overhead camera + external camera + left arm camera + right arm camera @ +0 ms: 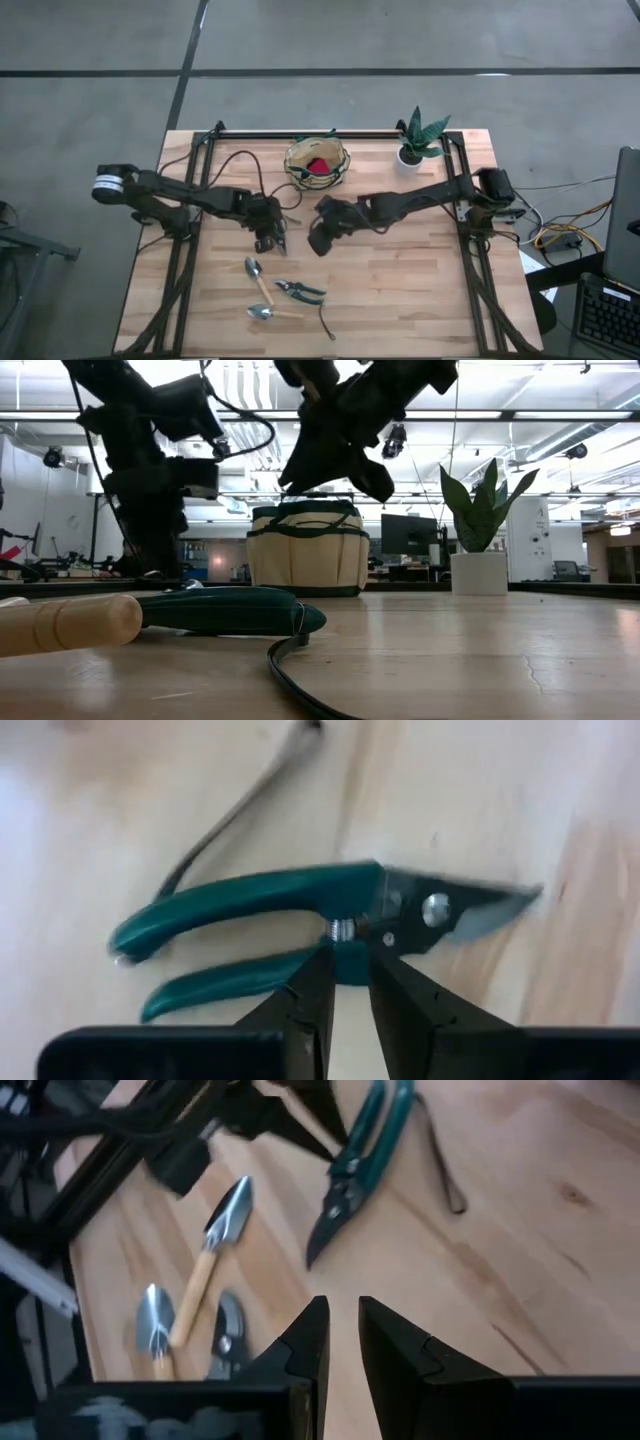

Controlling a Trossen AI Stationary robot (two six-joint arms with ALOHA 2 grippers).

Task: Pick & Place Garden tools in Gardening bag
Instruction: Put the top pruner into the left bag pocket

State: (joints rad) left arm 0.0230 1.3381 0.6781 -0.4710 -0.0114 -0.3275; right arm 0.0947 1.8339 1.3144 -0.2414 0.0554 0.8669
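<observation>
Left hand [272, 240]: low over the tabletop [420, 290], left of centre. Its fingers are pressed close with only a sliver between them and pinch a pair of green-handled pruning shears near the pivot. The wrist view looks down at the shears.

Trowels: two with wooden handles lie loose toward the near edge, one [258, 278] just behind the other [268, 313].

Other pruning shears [298, 290]: flat on the tabletop just right of the trowels, green grips and grey blades, apart from both hands.

Strap [326, 322]: a dark loop trailing from the shears toward the front edge.

Gardening bag [290, 160]: upright at the back, mouth open. The only thing I can see inside is a red item [319, 166].

Right hand [320, 240]: raised mid-table, in front of the bag, near the left hand. Its fingers are likewise drawn close together and carry nothing.

Plant pot [408, 157]: white, with a green plant, at the back right, well apart from the tools.

Risk, grasp: as I judge it, fingers this close must spread before the next grasp, or they will shove the other shears instead of straddling them.

Risk, strap: it could snag a trowel or the bag's rim during a lift.

Risk, arms: the two hands sit near each other, so a swing toward the bag may clip one.

Risk, bag: it is soft, and a low approach could push it over.
</observation>
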